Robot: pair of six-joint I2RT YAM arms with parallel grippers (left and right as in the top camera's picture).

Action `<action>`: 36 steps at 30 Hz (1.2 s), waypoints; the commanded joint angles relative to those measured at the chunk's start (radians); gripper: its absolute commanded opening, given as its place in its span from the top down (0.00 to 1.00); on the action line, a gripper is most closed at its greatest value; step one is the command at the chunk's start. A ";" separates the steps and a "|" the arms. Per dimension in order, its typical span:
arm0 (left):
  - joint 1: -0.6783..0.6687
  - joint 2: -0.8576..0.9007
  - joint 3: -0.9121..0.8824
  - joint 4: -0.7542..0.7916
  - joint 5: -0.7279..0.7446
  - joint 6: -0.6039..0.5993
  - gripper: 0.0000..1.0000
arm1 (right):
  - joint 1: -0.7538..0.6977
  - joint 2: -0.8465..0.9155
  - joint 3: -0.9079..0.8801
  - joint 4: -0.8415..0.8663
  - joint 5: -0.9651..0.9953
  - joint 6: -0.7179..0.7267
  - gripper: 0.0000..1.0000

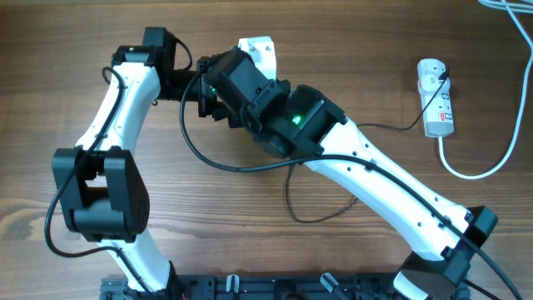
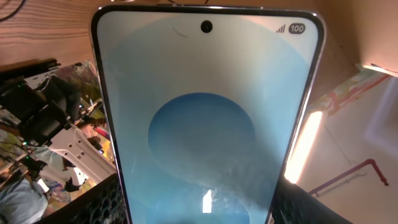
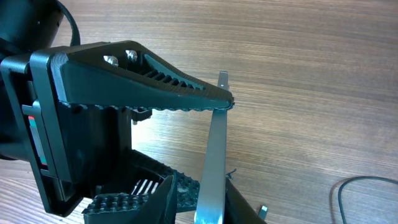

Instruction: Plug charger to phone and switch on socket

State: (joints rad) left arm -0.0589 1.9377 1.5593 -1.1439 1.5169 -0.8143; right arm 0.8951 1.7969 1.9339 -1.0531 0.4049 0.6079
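Observation:
My left gripper is shut on the phone, one finger on each long side, and the teal screen fills that view. From overhead the phone sticks out past both wrists. In the right wrist view the phone's silver edge runs down from the left gripper's upper finger. It ends between my right gripper's closely spaced fingers. The charger cable runs from its plug in the socket under the right arm. A small grey tip shows beside the right finger.
The socket's thick white cord loops at the right edge. A black cable loop lies on the wooden table under the right arm. A black cable lies on the wood at the lower right of the right wrist view.

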 commanded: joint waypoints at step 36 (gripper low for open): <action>-0.002 -0.034 0.000 0.026 0.034 -0.006 0.09 | -0.042 0.005 0.022 -0.017 0.062 1.102 0.96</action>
State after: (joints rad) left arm -0.0589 1.9369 1.5593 -1.1202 1.5330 -0.8261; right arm 0.8509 1.7988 1.9339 -1.0756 0.4332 1.4296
